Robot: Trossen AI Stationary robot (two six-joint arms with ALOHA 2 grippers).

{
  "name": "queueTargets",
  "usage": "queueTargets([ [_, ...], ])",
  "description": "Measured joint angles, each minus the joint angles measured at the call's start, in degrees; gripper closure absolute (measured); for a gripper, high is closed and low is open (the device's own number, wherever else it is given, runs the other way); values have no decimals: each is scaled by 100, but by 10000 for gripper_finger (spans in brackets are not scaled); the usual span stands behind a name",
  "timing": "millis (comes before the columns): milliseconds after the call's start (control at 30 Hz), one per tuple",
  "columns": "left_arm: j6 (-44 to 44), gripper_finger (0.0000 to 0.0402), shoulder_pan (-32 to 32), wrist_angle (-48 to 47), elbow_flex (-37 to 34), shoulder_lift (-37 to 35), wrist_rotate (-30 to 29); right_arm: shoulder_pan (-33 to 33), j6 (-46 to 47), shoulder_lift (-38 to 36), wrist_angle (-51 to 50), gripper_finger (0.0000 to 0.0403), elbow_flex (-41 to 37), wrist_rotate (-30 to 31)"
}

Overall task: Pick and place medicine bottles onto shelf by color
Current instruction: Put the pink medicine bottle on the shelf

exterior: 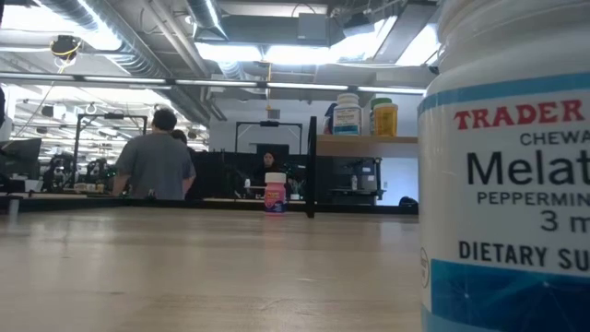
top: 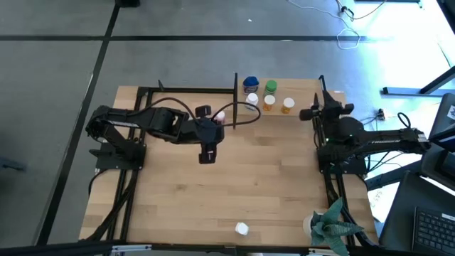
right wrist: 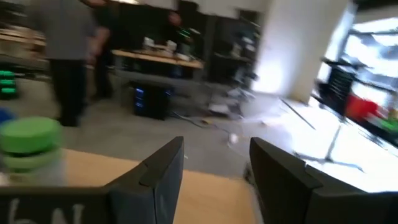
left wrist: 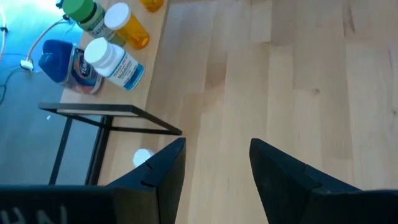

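Standing on shelf (top: 298,91): five bottles (top: 250,84); two elsewhere.

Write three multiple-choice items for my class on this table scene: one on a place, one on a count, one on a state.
1. Where does the small pink pill bottle stand?
A. on the light wood tabletop
B. on the wooden shelf
C. in a gripper

2. How many bottles stand on the shelf?
A. two
B. five
C. eight

3. How is the left gripper?
A. shut on a bottle
B. open and empty
C. out of view

Key:
1 A: the low view shows it on the table, beside the shelf's black upright.
2 B: the high view shows one blue, one green, one white and two orange.
3 B: its wrist view shows bare wood between spread fingers.
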Motion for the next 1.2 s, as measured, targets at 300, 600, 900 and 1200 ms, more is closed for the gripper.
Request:
queueTargets([
  [300, -357, 230, 505, -531, 0, 0, 79, 535, -1817, 6, 951, 217, 0, -1409],
  [600, 339, 230, 1282, -492, -231, 3, 884, 1595, -2824, 9, 947, 217, 0, -2191],
  [900, 1166, 230, 2163, 130, -1002, 0, 1789, 2644, -4247, 9, 892, 217, 0, -2668],
  [1200, 1937, 230, 3071, 1108, -2066, 2, 2557, 3542, -4821, 145, 456, 217, 0, -2691],
])
